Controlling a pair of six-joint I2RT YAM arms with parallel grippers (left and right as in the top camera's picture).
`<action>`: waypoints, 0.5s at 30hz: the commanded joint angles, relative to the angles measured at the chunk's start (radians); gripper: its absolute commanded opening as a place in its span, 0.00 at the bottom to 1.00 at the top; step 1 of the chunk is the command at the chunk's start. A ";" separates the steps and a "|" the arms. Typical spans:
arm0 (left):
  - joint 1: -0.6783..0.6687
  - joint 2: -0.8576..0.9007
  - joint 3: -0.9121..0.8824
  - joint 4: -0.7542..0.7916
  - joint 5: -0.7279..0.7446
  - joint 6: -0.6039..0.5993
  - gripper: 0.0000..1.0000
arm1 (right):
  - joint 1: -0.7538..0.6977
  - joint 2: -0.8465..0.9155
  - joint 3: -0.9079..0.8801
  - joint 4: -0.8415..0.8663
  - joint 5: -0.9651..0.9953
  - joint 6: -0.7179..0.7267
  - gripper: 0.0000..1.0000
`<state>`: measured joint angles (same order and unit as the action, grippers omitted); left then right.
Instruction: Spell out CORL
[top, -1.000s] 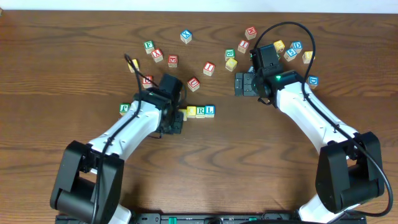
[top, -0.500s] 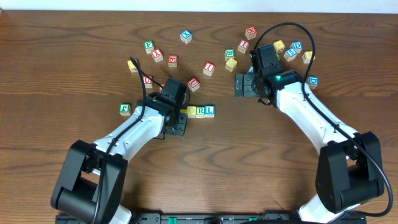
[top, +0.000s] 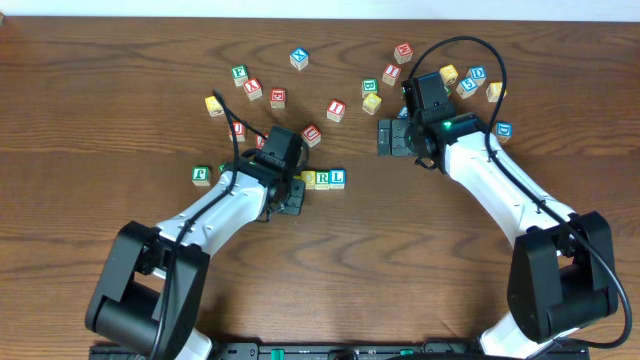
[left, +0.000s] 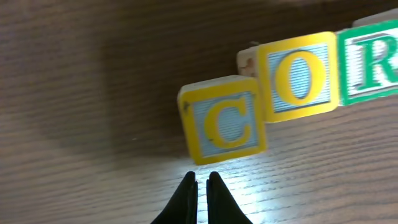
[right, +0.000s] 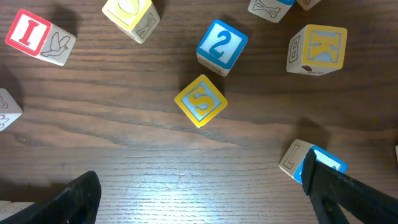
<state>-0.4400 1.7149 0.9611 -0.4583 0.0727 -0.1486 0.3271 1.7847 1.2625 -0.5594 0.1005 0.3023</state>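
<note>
Finishing CORL: squaring skewed yellow wooden C cube (left: 227, 121) against aligned yellow O cube (left: 298, 74), green R cube (left: 372, 59), blue L cube (top: 338, 177) with empty, pinched-shut left gripper (left: 202, 182); idling empty, wide-open right gripper (right: 199, 186).

a dark wooden table (top: 100, 80) carries a short row: yellow o cube (left: 300, 74), green r cube (left: 370, 59) and blue l cube (top: 338, 178) side by side. the yellow c cube (left: 227, 121) touches the o cube, tilted and slightly out of line. loose letter cubes (top: 299, 58) lie scattered over the far half.
</note>
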 joint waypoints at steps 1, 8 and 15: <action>-0.019 0.013 -0.010 0.013 0.002 0.018 0.07 | -0.008 -0.019 0.000 -0.002 0.002 -0.012 0.99; -0.024 0.013 -0.010 0.055 -0.013 0.018 0.07 | -0.008 -0.019 0.000 -0.007 0.001 -0.012 0.99; -0.024 0.013 -0.010 0.064 -0.014 0.018 0.07 | -0.008 -0.019 0.000 -0.010 0.001 -0.012 0.99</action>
<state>-0.4625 1.7149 0.9604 -0.3965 0.0719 -0.1486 0.3271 1.7847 1.2625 -0.5652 0.1001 0.3023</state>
